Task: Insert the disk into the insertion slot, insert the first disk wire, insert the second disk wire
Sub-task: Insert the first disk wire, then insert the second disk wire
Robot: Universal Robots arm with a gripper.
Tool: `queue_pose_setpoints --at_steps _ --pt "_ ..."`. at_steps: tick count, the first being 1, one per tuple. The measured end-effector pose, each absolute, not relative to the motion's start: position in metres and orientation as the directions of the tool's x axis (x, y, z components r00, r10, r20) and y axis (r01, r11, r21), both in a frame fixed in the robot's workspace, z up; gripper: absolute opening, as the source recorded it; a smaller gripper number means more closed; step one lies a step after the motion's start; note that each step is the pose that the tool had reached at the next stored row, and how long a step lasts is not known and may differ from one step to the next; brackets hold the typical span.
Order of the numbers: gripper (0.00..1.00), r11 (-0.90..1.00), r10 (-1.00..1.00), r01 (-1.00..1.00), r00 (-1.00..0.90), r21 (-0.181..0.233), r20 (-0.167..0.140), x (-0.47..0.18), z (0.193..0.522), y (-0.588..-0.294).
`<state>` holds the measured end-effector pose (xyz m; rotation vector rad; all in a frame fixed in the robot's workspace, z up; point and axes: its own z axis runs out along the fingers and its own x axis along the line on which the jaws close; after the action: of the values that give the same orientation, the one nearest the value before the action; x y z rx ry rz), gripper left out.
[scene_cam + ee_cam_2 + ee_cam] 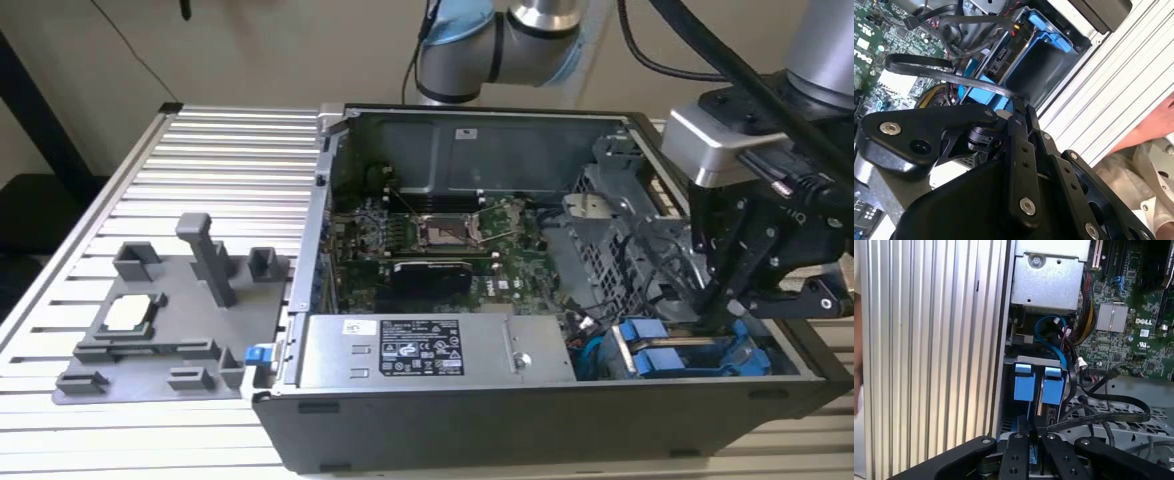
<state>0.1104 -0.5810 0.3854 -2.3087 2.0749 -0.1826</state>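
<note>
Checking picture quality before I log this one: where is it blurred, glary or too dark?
Exterior view: even light, fairly sharp; the case front wall is dark, and the gripper hangs as a black shape over the blue carriers. Second wrist view: the gripper linkage close up is soft, the white rails glare. First wrist view: ribbed table bright, board readable.

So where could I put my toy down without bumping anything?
The ribbed metal table is bare behind the grey parts tray, beside the open computer case. It's crowded inside the case, most of all around the blue drives, where black cables tangle and the robot's hand sits.
</note>
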Motion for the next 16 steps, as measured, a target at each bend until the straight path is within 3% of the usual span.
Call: queue_pose_setpoints --at_steps 16 --pt "0.16 -0.109 -0.993 -0.989 0.103 -0.096 0.065 0.116 0.3854 -0.5886"
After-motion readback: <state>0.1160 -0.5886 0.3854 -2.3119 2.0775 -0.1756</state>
